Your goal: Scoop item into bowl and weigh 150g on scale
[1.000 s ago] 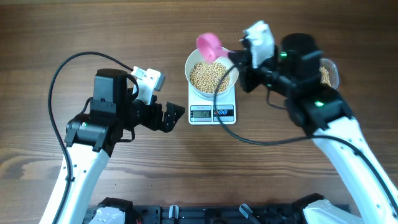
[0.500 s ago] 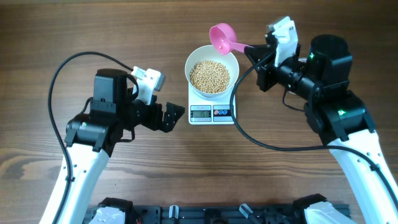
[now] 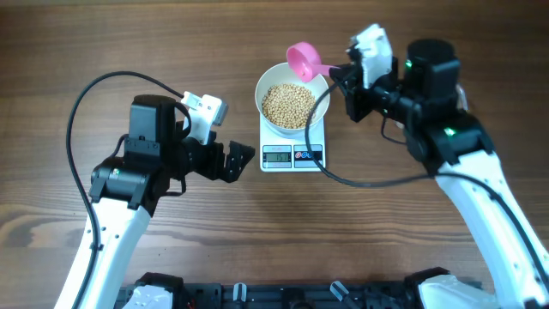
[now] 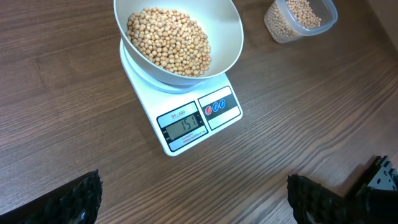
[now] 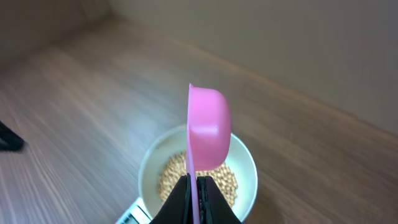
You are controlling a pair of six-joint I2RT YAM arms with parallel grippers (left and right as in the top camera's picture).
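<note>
The white bowl point(image 3: 319, 86) sits on the white scale point(image 3: 293, 155), part filled with tan beans point(image 3: 287, 105). My right gripper point(image 3: 340, 74) is shut on the handle of a pink scoop point(image 3: 302, 60), which hangs over the bowl's far right rim. In the right wrist view the scoop point(image 5: 208, 127) is turned on its edge above the bowl point(image 5: 247, 163) and beans point(image 5: 169, 175), with the right gripper point(image 5: 196, 190) clamped on its handle. My left gripper point(image 3: 241, 160) stands open left of the scale, holding nothing. The left wrist view shows the bowl point(image 4: 229, 37), beans point(image 4: 166, 40) and scale point(image 4: 194, 124), whose display shows digits.
A clear plastic tub point(image 4: 300, 18) with more beans stands on the wooden table beyond the scale, on the right arm's side. A black cable point(image 3: 343, 180) loops over the table from the right arm past the scale's right edge.
The right arm swung out to the right with the scoop, then came back left toward the bowl's far right rim. The left arm has not moved.
</note>
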